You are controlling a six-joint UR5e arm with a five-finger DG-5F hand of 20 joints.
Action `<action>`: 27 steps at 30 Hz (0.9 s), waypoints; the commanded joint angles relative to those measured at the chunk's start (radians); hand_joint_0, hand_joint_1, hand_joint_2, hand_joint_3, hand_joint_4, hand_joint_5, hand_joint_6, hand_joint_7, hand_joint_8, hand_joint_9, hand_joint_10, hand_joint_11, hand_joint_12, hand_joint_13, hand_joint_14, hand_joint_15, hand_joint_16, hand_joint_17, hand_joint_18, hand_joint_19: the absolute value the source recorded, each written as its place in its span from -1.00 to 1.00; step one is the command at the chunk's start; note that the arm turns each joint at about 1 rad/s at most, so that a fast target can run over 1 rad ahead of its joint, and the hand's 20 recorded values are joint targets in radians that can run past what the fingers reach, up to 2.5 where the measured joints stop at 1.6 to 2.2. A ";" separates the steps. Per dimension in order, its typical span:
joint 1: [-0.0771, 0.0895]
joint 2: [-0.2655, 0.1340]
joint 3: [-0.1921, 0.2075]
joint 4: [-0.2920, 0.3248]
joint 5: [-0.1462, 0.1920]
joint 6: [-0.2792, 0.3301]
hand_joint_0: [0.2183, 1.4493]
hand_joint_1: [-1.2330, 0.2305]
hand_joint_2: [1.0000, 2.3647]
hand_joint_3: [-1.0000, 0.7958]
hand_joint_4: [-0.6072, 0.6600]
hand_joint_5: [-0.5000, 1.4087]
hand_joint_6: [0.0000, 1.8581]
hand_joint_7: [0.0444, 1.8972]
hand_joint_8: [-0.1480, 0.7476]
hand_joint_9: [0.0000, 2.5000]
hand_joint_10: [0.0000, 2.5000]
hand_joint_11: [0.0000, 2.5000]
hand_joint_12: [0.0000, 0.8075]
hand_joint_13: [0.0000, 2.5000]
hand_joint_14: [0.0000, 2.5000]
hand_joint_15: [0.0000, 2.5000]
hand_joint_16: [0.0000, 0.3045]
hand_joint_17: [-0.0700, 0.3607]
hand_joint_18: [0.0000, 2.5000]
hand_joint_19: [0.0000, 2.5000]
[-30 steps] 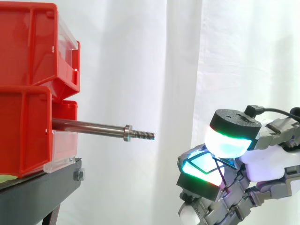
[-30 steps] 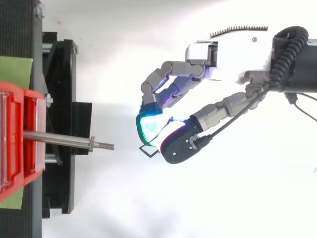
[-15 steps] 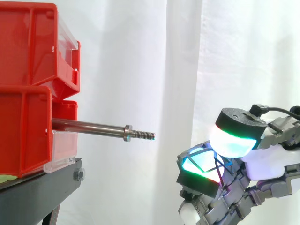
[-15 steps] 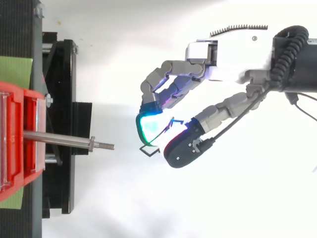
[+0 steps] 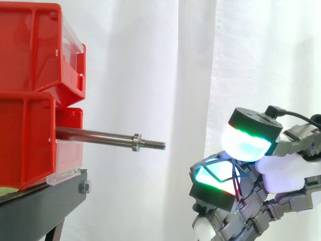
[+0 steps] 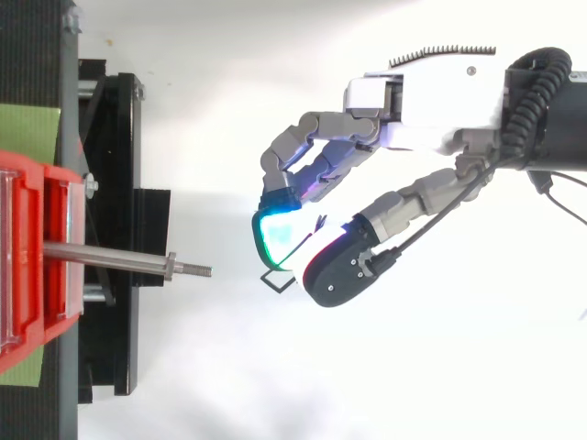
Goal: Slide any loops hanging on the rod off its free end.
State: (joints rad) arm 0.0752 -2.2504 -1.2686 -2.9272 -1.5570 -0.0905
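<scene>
Hand [image 6: 413,101]: we see thumb and finger pinched on a thin black loop [image 6: 277,280].
Loop: already off, near the free end, not touching.
Rod [image 5: 95,134]: bare, long axis pointing from the red bins [image 5: 25,145] toward the hand.

A white fabric curtain [image 5: 150,75] hangs in soft vertical folds across the whole backdrop of the side view, slightly brighter toward the right. At the left edge, two stacked red plastic storage bins [image 5: 25,140] sit on a black metal stand [image 5: 45,201]. From above, the stand [image 6: 110,183] is a dark frame along the left, with a flat strip of green material [image 6: 27,133] lying on it. The ground beneath is a plain white surface [image 6: 275,385], brightly and evenly lit.
</scene>
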 commanded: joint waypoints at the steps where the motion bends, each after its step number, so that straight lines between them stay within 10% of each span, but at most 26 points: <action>1: 0.000 0.000 0.000 -0.001 0.000 0.002 -0.42 -0.22 -0.99 -0.36 0.25 -0.63 -0.11 0.17 0.10 -0.37 -0.99 -0.85 -0.14 -0.47 -1.00 -1.00 -0.66 -0.14 -0.38 -0.89; 27: 0.002 -0.002 0.000 -0.001 0.000 0.000 -0.36 -0.44 -0.98 -0.22 0.14 -0.66 -0.05 0.16 0.07 -0.40 -0.99 -0.85 -0.14 -0.48 -1.00 -1.00 -0.67 -0.14 -0.40 -0.90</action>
State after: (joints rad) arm 0.0765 -2.2507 -1.2686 -2.9271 -1.5570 -0.0905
